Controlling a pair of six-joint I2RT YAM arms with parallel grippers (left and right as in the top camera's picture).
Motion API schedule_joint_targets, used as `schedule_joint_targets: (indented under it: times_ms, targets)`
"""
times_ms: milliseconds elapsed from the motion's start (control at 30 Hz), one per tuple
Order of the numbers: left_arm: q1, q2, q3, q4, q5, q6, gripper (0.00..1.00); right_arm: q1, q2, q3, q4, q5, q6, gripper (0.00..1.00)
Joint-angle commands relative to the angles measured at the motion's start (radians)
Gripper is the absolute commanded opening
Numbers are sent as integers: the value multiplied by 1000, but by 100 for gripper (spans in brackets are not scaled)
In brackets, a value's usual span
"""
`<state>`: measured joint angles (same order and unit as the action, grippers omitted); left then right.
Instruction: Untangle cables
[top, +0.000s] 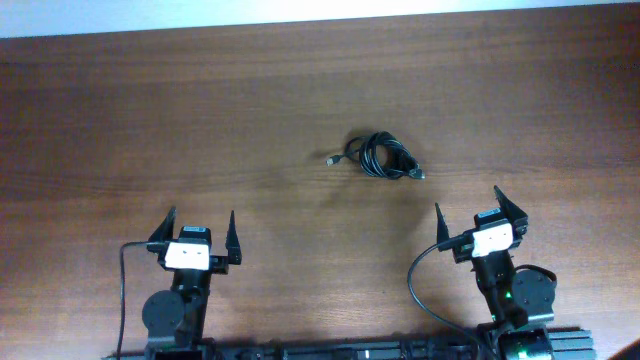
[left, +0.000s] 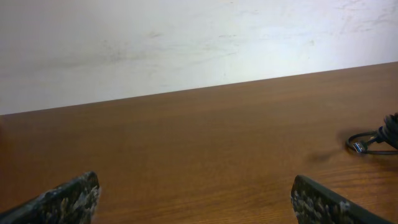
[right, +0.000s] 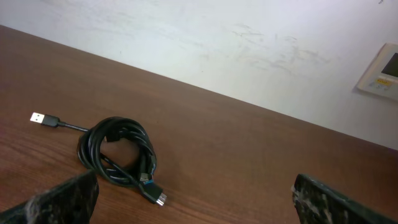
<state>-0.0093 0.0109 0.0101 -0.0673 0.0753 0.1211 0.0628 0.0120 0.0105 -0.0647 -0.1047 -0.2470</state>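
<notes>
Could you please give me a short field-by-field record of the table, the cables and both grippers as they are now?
table: brown wood
left gripper: open, empty
right gripper: open, empty
cables: one black coiled bundle, nearer the right gripper, touched by neither
plugs: one sticks out of the coil, another lies at its edge

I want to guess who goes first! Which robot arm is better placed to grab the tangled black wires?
Probably the right. The coiled bundle of thin black cables lies nearer the right pincer, showing whole in its wrist camera. The left pincer sits farther; its camera catches only the bundle's edge.
</notes>
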Motion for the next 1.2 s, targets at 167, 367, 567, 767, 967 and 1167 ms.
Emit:
schedule_joint_targets:
  times_ms: [167, 367, 567, 767, 967, 1167]
  targets:
    - [-4, -5, -1, -6, 14, 10, 99, 7, -8, -5, -7, 1, -3, 99]
    - [-3, -5, -1, 5, 12, 12, 99, 7, -8, -5, -7, 1, -3, 98]
    - [-3, -5, -1, 5, 14, -26, 99, 8, -9, -5, -5, -8, -3, 99]
    - [-3, 78, 30, -52, 14, -182, 99, 7, -8, -5, -1, 19, 122, 99]
    - [-3, 312, 183, -110, 14, -181, 99, 7, 42, 53, -76, 39, 186, 98]
    - [-3, 679, 369, -120, 55, -174, 99, 7, 312, 192, -134, 38, 185, 99]
